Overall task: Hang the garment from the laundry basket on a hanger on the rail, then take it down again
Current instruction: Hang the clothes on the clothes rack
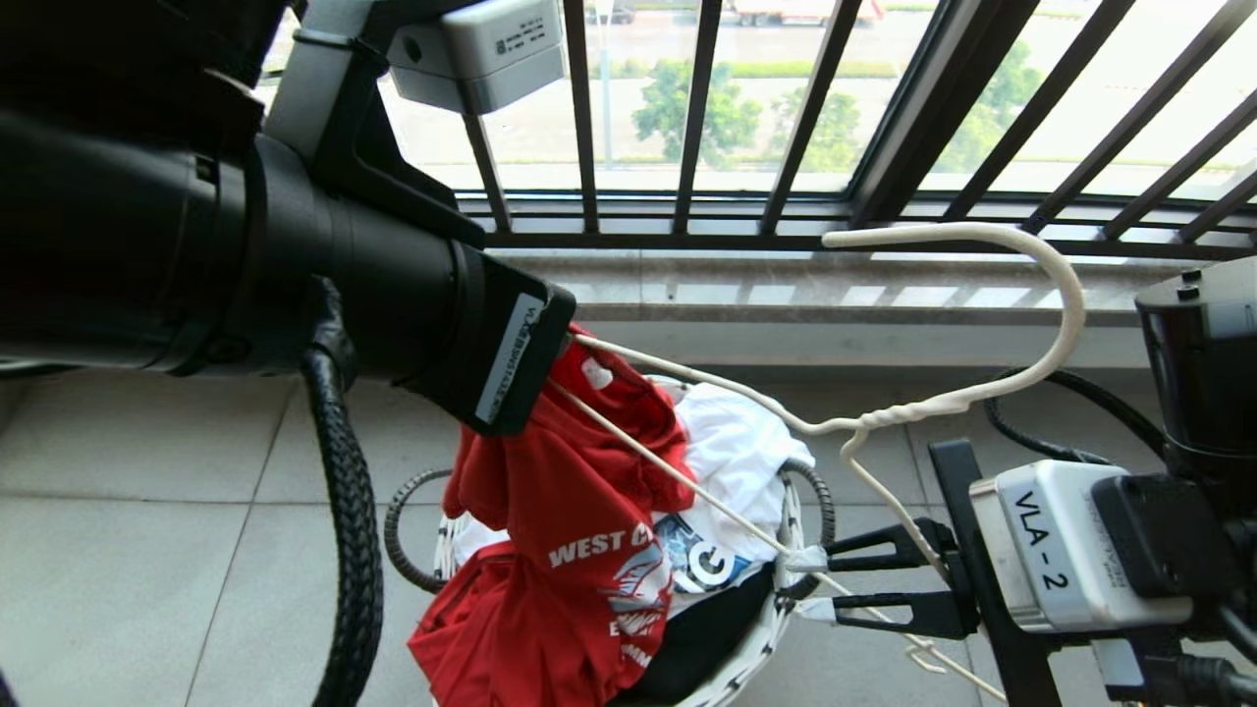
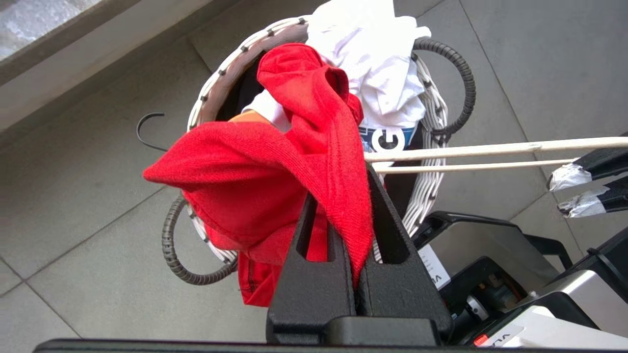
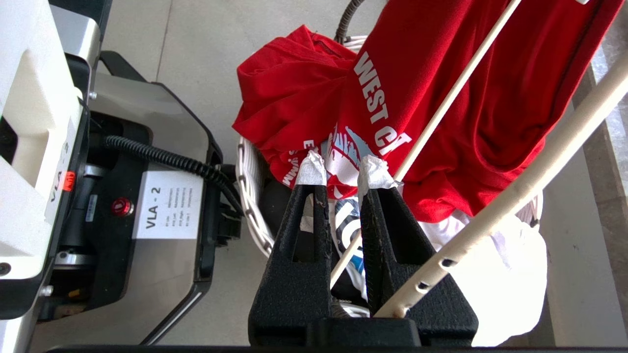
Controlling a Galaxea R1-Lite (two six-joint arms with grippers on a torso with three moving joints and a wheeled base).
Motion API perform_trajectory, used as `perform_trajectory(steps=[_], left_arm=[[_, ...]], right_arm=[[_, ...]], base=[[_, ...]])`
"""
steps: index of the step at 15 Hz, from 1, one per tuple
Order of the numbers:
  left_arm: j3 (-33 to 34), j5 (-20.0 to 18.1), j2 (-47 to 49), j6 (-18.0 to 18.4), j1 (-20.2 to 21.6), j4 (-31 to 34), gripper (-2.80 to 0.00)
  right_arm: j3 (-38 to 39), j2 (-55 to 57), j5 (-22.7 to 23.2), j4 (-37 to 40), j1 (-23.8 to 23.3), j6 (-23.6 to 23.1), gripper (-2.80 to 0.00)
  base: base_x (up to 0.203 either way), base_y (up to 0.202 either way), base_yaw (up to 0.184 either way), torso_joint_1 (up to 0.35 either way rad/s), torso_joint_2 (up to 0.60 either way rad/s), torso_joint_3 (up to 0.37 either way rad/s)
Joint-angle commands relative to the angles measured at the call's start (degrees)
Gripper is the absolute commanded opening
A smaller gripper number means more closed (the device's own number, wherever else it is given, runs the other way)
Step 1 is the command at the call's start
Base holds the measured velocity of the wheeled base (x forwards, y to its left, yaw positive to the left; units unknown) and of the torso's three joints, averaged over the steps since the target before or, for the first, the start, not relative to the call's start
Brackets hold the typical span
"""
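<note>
From my seat I see a floor of large pale grey tiles [image 1: 147, 511] with thin darker grout lines filling the lower left of the frame. Across the top runs a dark metal window railing with vertical bars [image 1: 697, 118], daylight pouring through it. Beyond the bars are green trees [image 1: 697, 108] and a pale road. Below the railing sits a polished light stone sill [image 1: 746, 290], above a plain whitish wall strip [image 1: 786, 344].
</note>
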Motion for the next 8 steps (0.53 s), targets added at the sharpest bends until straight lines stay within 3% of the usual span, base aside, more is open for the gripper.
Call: perform_trajectory(steps=[1,3,6,8], left_arm=[[-2.1,2.0,0.3,2.3,0.1,0.5,-2.8],[-2.0,6.0,-0.3,4.6,0.1,0.7,-2.8],[-1.8,6.6,-0.6,6.0,0.4,0.8,-2.8],[-1.4,10.5,-0.7,7.3,0.5,0.8,-2.8]], right_arm=[[-0.3,1.1,0.7,0.1,0.0,3.8,-2.8],[-3.1,1.8,1.2,0.0,0.0,12.0,-2.8],[-3.0,1.8,2.3,0.1,0.1,12.5,-2.8],[-2.4,1.4,2.3,0.4,0.1,12.7,-2.8]], base=[[0.0,0.0,0.0,0.0,0.0,0.0],[0.0,0.0,0.0,0.0,0.0,0.0],[0.0,0.0,0.0,0.0,0.0,0.0],[0.0,0.0,0.0,0.0,0.0,0.0]])
